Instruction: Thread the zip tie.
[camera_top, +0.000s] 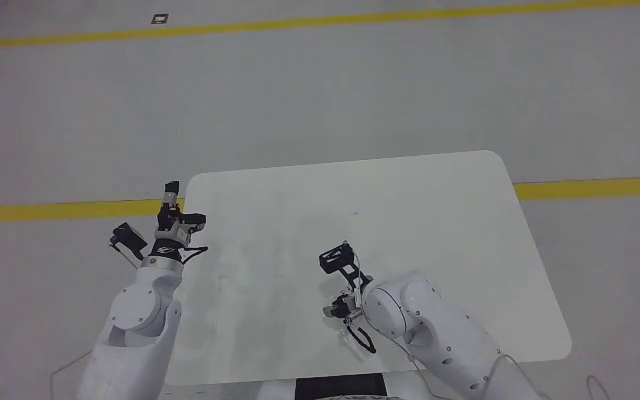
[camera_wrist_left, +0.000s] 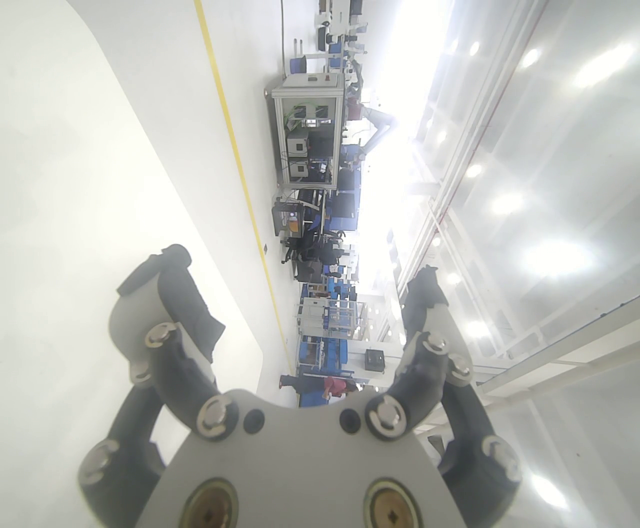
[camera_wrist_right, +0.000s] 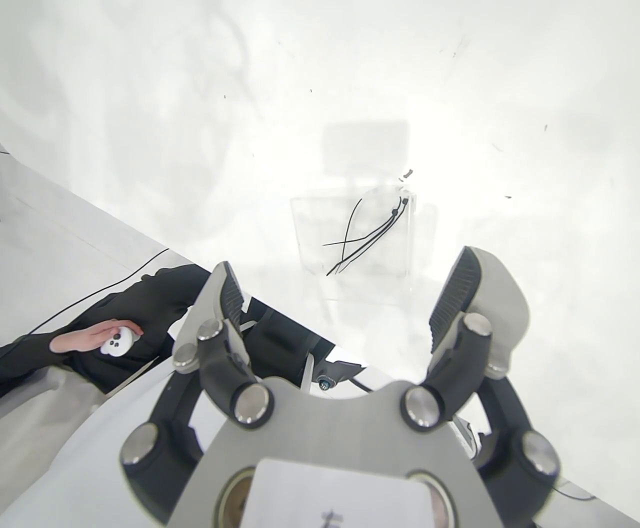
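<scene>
Plain white on the table (camera_top: 430, 200), with a few tiny dark specks. Black for the zip ties (camera_wrist_right: 367, 235), thin lines crossing inside a clear, colourless box (camera_wrist_right: 320, 220). Pale grey over the floor (camera_top: 300, 100), striped with yellow lines (camera_top: 300, 22). Black fingers and bare silver metal on the left gripper (camera_wrist_left: 300, 267). Same black and silver on the right gripper (camera_wrist_right: 345, 265), with fine ribbing across its dark pads (camera_wrist_right: 450, 295).
</scene>
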